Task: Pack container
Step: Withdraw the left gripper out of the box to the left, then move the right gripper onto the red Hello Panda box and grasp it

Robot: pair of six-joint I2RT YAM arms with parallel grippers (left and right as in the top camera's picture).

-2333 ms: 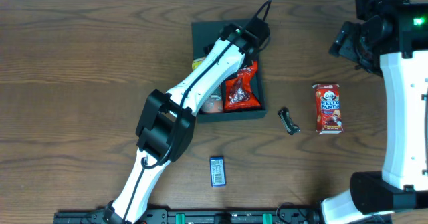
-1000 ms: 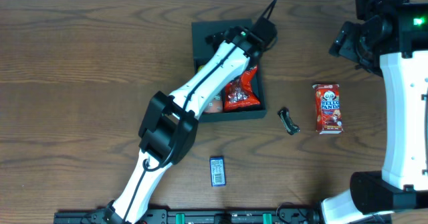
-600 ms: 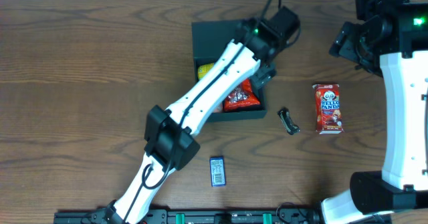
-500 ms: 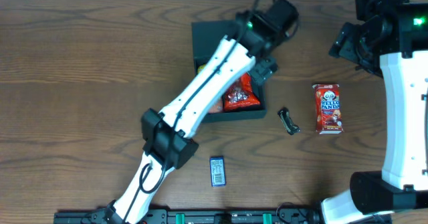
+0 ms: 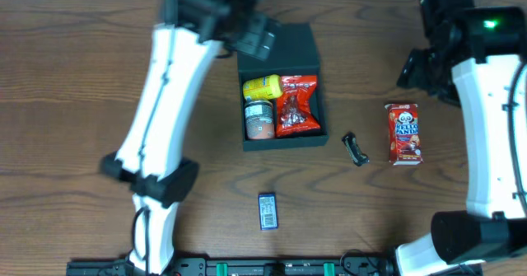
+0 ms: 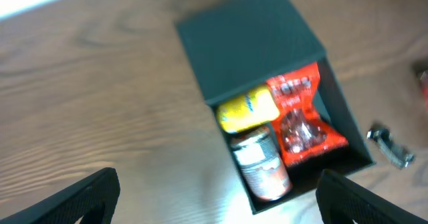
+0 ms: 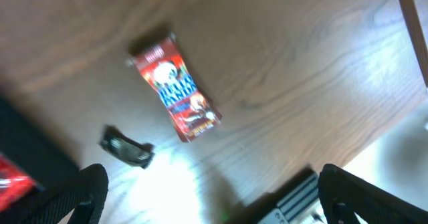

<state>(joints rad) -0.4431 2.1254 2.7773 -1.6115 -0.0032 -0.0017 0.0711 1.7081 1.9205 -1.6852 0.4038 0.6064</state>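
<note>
The dark teal container (image 5: 322,103) lies mid-table, its flat lid (image 5: 276,49) over the far half. In the uncovered half are a yellow canister (image 5: 262,86), a small can (image 5: 259,119) and a red snack packet (image 5: 297,105). My left gripper (image 5: 251,33) hovers open and high over the box's far left corner, holding nothing. The left wrist view looks down on the container (image 6: 348,120) between the open left gripper (image 6: 217,204). My right gripper (image 5: 422,66) is open and empty at the far right, above a red Hello Panda packet (image 5: 403,133) (image 7: 175,87).
A black clip (image 5: 356,149) (image 7: 127,150) lies between the box and the Hello Panda packet. A small blue packet (image 5: 268,211) sits near the front edge. The right wrist view shows the table's edge (image 7: 408,23) and a striped black rail (image 7: 294,197).
My left arm has lifted out of the container and risen almost straight up, uncovering the canister, can and packet inside. The right arm has shifted slightly.
</note>
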